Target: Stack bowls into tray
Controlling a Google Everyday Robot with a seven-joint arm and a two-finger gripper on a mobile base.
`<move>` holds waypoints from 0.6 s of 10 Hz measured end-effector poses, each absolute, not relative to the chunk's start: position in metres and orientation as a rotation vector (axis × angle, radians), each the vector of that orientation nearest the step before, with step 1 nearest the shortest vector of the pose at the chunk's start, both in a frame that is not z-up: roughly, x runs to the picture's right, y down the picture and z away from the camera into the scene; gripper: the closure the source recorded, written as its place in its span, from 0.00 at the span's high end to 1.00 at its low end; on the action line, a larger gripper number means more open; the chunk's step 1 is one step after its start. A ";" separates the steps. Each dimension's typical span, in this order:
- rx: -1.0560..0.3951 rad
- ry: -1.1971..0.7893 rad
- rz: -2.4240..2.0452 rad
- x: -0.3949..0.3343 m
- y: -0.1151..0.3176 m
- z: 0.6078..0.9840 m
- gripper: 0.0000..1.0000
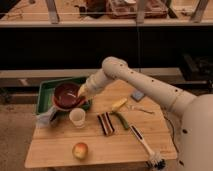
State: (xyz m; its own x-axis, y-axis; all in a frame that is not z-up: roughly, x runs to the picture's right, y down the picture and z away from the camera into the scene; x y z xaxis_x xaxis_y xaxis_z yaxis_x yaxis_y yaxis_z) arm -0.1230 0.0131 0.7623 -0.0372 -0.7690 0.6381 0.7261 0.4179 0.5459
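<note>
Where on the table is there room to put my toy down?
Bare wood lies left of the apple, and between the apple and the brush. The gripper holds the maroon bowl over the green tray; it's crowded there, by the white cup.

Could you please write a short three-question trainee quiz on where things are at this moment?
1. True or false: the gripper is at the rim of the bowl.
2. The bowl is over which item: A) apple, B) green tray, C) brush?
3. What stands just in front of the tray, near its front right corner?

Key:
1. True; it is shut on the bowl.
2. B.
3. The white cup.
</note>
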 end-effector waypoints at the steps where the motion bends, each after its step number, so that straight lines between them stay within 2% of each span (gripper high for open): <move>1: 0.052 -1.038 -1.156 -0.126 -0.011 0.780 0.00; 5: 0.069 -0.948 -1.049 -0.192 -0.057 0.851 0.00; 6: 0.063 -0.931 -1.049 -0.219 -0.056 0.864 0.05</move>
State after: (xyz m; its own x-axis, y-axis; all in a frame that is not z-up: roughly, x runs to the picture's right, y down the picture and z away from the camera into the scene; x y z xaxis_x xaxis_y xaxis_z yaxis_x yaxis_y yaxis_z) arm -0.2190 -0.0560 0.8642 0.1678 -0.7619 0.6256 0.7120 0.5325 0.4577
